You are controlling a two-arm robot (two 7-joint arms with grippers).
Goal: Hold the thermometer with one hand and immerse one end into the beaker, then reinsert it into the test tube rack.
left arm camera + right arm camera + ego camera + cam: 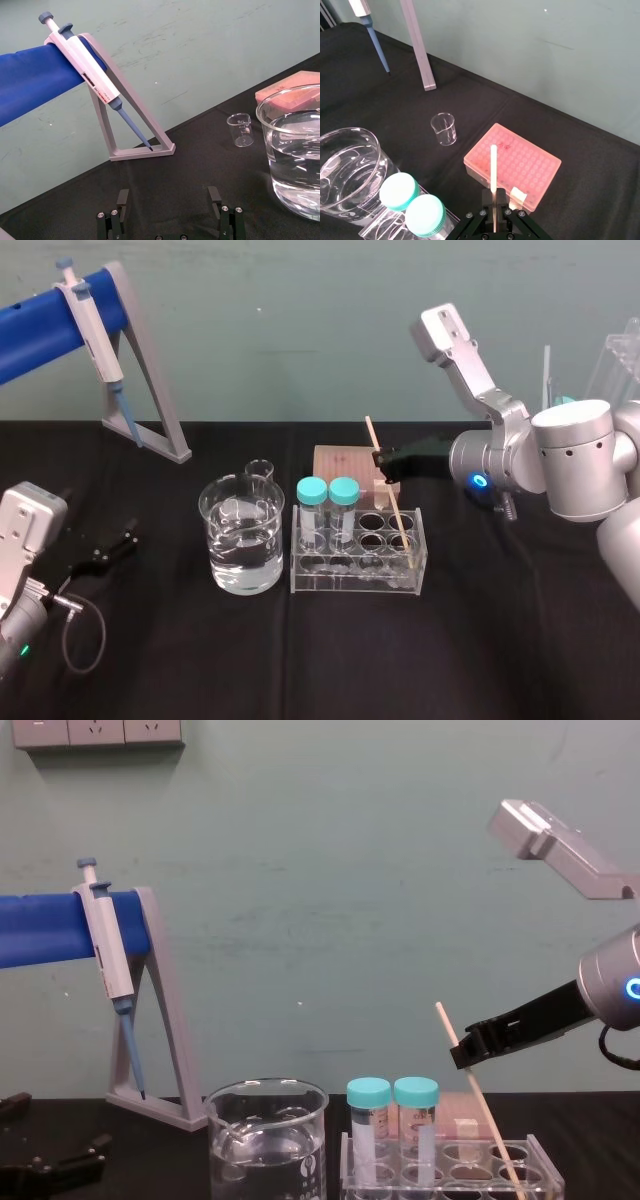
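One of three stages seemingly underway, gripping; dipping into the water-filled beaker (216, 532) and re-racking probably waiting, though hard telling. Pinching the thermometer (398, 515) partway up with the right end effector (382, 462), pressed tight against the rod. Leaning, lower tip sitting in a front right-hand hole of the test tube rack (355, 585), just beside the beaker. Resting the left end effector (115, 545), spread wide, on the counter (300, 660) far left

**Silver arms, black claws**

The right gripper (382, 462) is a slender black claw. Behind it comes a silver cylindrical arm (570, 455), with a glowing blue ring light (481, 481) just back of the claw and a pale grey boxy camera (448, 335) above. The left gripper (120, 540) is black too, with silver screws (111, 213) at its finger roots. Behind it sit a grey housing (30, 515), a looping black cable (85, 635) and a small green light (22, 648).
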